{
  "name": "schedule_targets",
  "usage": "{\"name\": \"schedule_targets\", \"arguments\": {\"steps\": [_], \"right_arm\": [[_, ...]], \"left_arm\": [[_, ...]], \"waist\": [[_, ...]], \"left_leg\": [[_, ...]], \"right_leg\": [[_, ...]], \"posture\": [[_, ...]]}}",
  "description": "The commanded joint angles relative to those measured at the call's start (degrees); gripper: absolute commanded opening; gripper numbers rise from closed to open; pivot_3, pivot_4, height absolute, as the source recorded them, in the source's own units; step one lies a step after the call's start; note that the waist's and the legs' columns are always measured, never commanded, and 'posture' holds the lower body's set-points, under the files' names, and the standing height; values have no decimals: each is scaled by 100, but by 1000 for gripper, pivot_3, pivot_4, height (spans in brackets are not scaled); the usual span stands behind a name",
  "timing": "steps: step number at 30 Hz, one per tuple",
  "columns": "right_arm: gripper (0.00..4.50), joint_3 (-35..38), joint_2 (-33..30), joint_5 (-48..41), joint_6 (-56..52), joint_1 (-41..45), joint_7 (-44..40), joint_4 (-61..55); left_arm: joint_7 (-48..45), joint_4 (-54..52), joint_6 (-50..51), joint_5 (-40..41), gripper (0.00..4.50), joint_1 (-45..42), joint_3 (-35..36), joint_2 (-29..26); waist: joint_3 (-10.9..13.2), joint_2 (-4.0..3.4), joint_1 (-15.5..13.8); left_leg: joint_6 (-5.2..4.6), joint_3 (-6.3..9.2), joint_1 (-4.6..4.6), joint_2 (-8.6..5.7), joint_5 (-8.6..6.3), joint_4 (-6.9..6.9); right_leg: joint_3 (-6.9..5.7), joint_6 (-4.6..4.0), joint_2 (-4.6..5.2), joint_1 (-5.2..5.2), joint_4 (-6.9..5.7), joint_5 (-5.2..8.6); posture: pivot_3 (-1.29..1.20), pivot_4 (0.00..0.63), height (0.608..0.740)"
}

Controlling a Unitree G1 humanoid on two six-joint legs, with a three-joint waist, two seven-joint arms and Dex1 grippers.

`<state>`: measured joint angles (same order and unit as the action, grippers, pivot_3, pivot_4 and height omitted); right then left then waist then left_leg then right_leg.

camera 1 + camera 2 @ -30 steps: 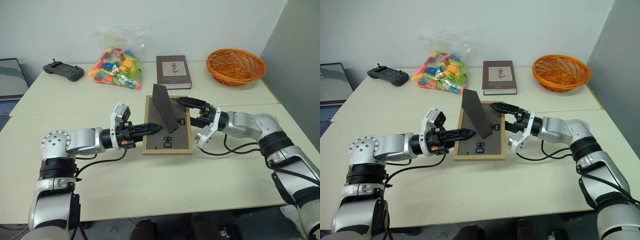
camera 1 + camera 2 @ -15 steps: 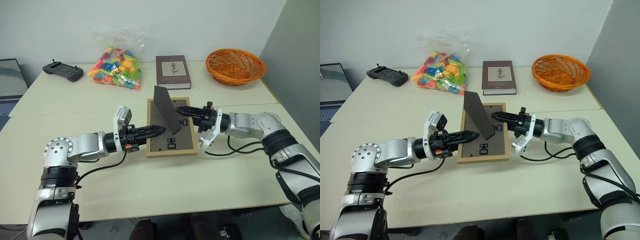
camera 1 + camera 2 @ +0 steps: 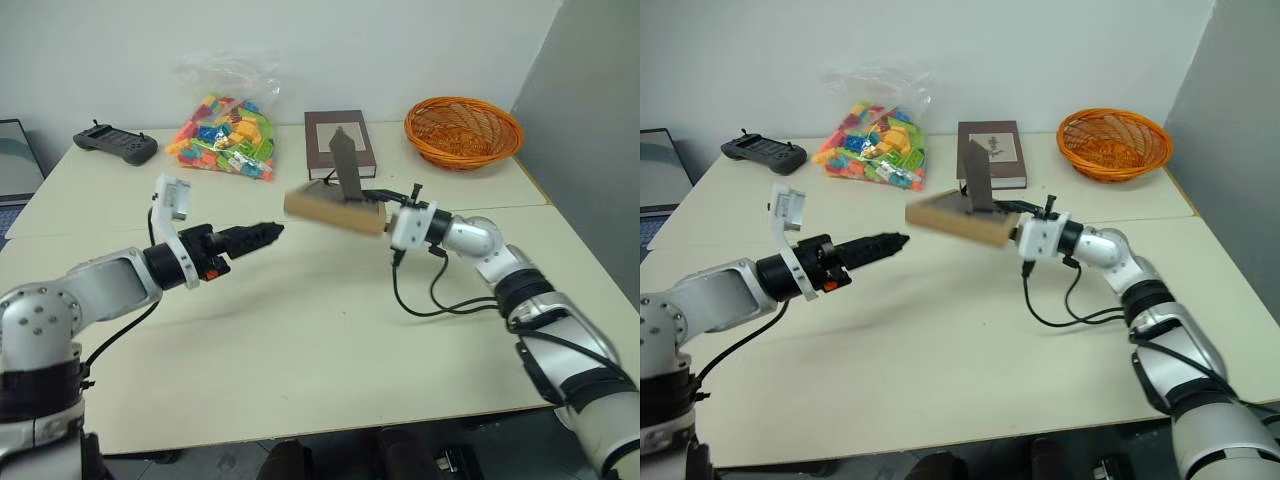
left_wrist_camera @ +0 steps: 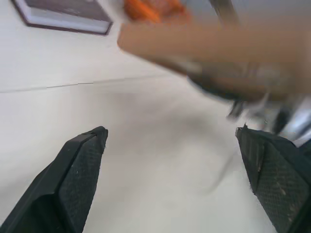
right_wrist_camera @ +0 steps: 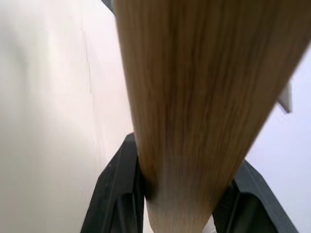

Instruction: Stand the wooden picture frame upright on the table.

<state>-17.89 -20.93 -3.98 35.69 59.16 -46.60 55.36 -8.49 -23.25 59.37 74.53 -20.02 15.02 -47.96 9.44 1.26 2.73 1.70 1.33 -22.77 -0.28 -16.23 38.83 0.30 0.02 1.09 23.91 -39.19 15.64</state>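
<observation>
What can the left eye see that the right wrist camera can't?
Left eye's extras: the whole scene, with the left gripper, an orange basket, a bag of bricks, a book and a controller.

Right wrist's extras: a close look at the wood grain on the frame's edge, with black fingers clamped on either side.

Both: the frame held off the table by the right gripper.

Lab — table (image 3: 300, 340), controller (image 3: 115, 143), laptop (image 3: 12, 160)
</observation>
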Motion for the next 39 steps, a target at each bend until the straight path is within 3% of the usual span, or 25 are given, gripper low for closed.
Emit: {"name": "schedule_targets", "arguments": {"steps": [1,5,9,22,23,30,34,39], "right_arm": [[1317,565,368,-1266,-2801,241,-1800,-445],[1317,800,710,-1336,-3829,333,-2053,-185],[1317,955,945,-1234,-4248,432,-2124,157],[1317,1131,1203,-706,-4000,115,-1870,772],[2018,1153,1208,-685,-3968,70,-1832,758],[3473,1202,1038,-535,-3760,-201,-1808,424],[4485,1235,503,-529,-3927,-660,-2003,-320],[4485,1395,-434,-805,-4894,-1568,-2115,-2552]], "left_arm": [[53,-1106,-1104,-1774,4500,678,-382,164],[240,-1277,-1751,-2766,4500,1123,-499,636],[138,-1389,-1873,-3083,4500,1359,-498,868],[-384,-1189,-1870,-3456,4500,1391,-494,992],[-451,-1163,-1865,-3495,4500,1369,-528,975],[-850,-878,-1813,-3603,4500,1107,-566,992],[-1182,-605,-1720,-3565,4500,908,-553,934],[-1624,-132,-1452,-3399,4500,551,-328,671]], "waist": [[-1,-3,-61],[-1,-3,-108],[0,-3,-135],[-1,-2,-124],[-1,-2,-123],[-1,-2,-122],[-1,-2,-141],[-1,-2,-182]], "left_leg": [[-1,5,-3,0,-1,-2],[-16,1,-6,-2,-10,-6],[-26,1,-8,-6,-16,-6],[-29,1,-8,-9,-18,-4],[-29,1,-8,-9,-18,-4],[-29,1,-8,-9,-18,-3],[-29,2,-8,-9,-18,-3],[-31,5,-12,-8,-19,0]], "right_leg": [[-5,-1,0,2,4,0],[-2,-2,1,13,-6,-1],[-3,-2,4,18,-16,-1],[-6,0,8,18,-23,-1],[-6,0,8,17,-24,-1],[-9,0,8,16,-24,-1],[-11,0,8,15,-23,-1],[-17,0,10,15,-23,-1]], "posture": [[0,150,740],[0,150,740],[0,150,740],[0,150,740],[0,150,740],[0,150,740],[0,150,740],[0,150,740]]}}
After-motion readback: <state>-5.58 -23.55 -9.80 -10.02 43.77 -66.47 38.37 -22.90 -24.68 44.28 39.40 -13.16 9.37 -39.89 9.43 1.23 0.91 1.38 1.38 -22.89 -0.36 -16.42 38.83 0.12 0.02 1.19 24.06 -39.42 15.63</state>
